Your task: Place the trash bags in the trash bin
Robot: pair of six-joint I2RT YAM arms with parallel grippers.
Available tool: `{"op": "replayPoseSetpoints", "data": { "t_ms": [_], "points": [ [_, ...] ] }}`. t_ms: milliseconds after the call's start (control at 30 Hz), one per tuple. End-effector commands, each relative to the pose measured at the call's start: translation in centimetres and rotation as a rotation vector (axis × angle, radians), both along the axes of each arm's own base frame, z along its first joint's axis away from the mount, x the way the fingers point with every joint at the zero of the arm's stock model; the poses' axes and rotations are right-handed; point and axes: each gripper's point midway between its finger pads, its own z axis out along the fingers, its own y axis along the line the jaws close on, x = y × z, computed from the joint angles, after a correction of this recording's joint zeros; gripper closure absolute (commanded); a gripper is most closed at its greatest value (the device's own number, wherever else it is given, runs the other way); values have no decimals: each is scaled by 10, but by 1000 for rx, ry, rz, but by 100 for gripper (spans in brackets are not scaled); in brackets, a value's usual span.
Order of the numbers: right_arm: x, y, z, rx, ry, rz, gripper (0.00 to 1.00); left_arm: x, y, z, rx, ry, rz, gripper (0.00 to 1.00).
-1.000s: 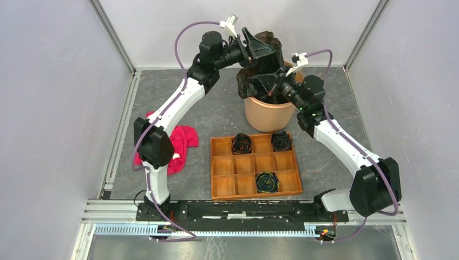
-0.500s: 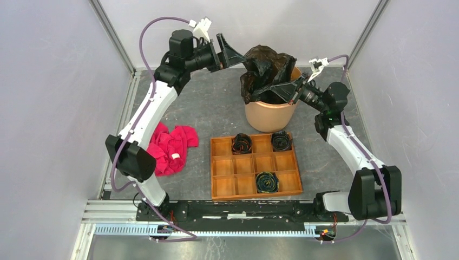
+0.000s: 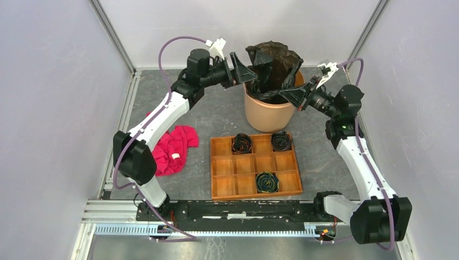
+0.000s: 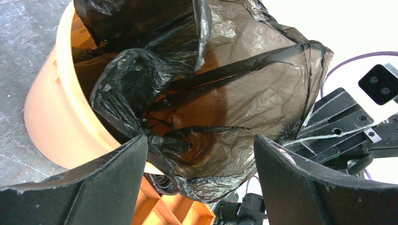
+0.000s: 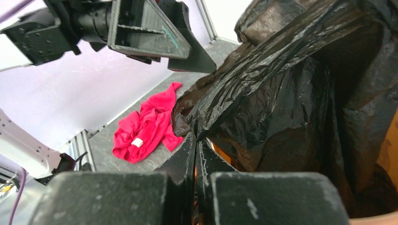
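**Operator:** Report the bin and the bag.

**Arm:** The trash bin (image 3: 268, 116) stands below both my grippers. The trash bag (image 3: 276, 59) billows above its rim, partly inside.

**Operator:** Grippers?

**Arm:** My right gripper (image 5: 194, 138) is pressed together, pinching a fold of bag. My left gripper (image 4: 199, 143) is spread and holds nothing, with the bag just ahead.

**Operator:** Hazards?

**Arm:** Pulling rightward may tip the bin or tear the bag. Trapped air may spring the bag out.

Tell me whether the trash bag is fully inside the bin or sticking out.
Partly in: the trash bag bulges above the rim of the trash bin, lower part inside, right gripper pinching its edge.
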Motion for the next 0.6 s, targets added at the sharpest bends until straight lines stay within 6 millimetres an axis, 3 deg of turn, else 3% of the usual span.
{"op": "replayPoseSetpoints", "data": {
  "t_ms": [0, 133, 267, 400, 500, 567],
  "points": [
    [-2, -16, 6, -135, -65, -90, 100, 15, 9, 26, -32, -55, 152, 9],
    [-5, -23, 10, -180, -99, -128, 100, 23, 7, 7, 4, 15, 171, 10],
    [-10, -26, 17, -179, -121, -148, 100, 30, 19, -1, 51, 12, 256, 13],
    [-18, -27, 19, -181, -141, -154, 100, 36, 30, 14, 78, -79, 305, 11],
    [-21, -30, 18, -190, -155, -180, 100, 42, 16, 30, 86, -194, 223, 2],
    [-24, -32, 18, -198, -170, -188, 100, 47, 7, 37, 93, -251, 171, 0]
  ]
}}
